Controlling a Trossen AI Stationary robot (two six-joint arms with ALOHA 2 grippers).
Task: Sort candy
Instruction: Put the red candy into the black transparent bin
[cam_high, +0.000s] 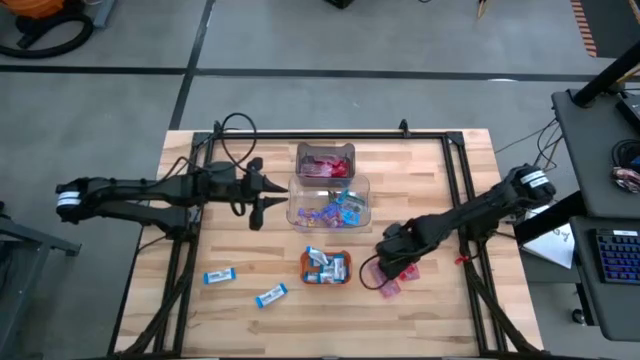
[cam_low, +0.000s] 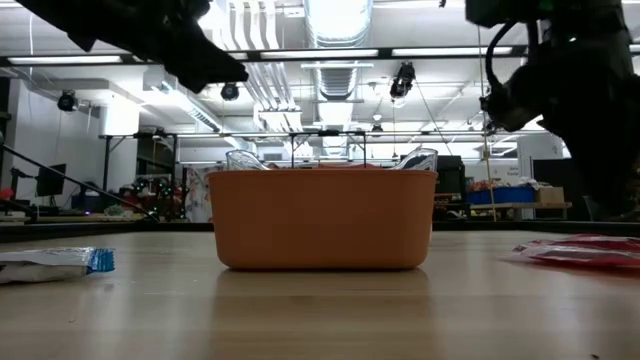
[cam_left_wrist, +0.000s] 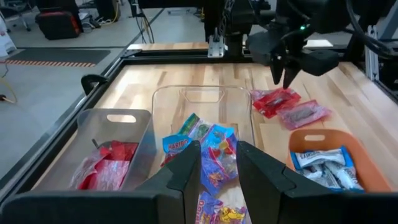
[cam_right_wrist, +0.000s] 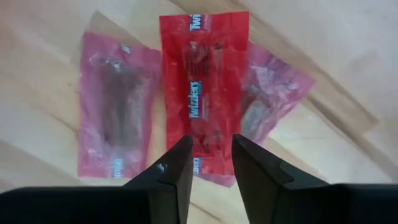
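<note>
Nearest to us on the bench (cam_high: 440, 170), at about 8 to 9 o'clock from the small orange tray (cam_high: 326, 281), we see two blue-and-white bars (cam_high: 271, 296) lying flat on the wood, near each other but not touching. The orange tray holds several more blue-and-white bars (cam_left_wrist: 323, 167), heaped together.

At 3 o'clock from the tray is the right hand (cam_high: 393, 262), pointing down over a small cluster of red packets (cam_right_wrist: 205, 87). In the right wrist view we count three packets: a bright red one in the middle, lying partly over two paler pink ones at its sides. The fingers (cam_right_wrist: 171, 171) of this hand are a little apart, with the end of the bright red packet showing between them; we cannot tell if they touch it.

Farther back, at 12 o'clock from the tray, stands a clear bin (cam_high: 364, 190) with purple and blue crinkly wrappers (cam_left_wrist: 214, 155) inside. Behind it, touching it, a second clear bin (cam_high: 302, 153) holds red candy (cam_high: 336, 168).

The left hand (cam_high: 262, 194) is at 9 o'clock from the nearer clear bin, just beside its wall. Its fingers (cam_left_wrist: 186, 168) are apart and hold nothing.
</note>
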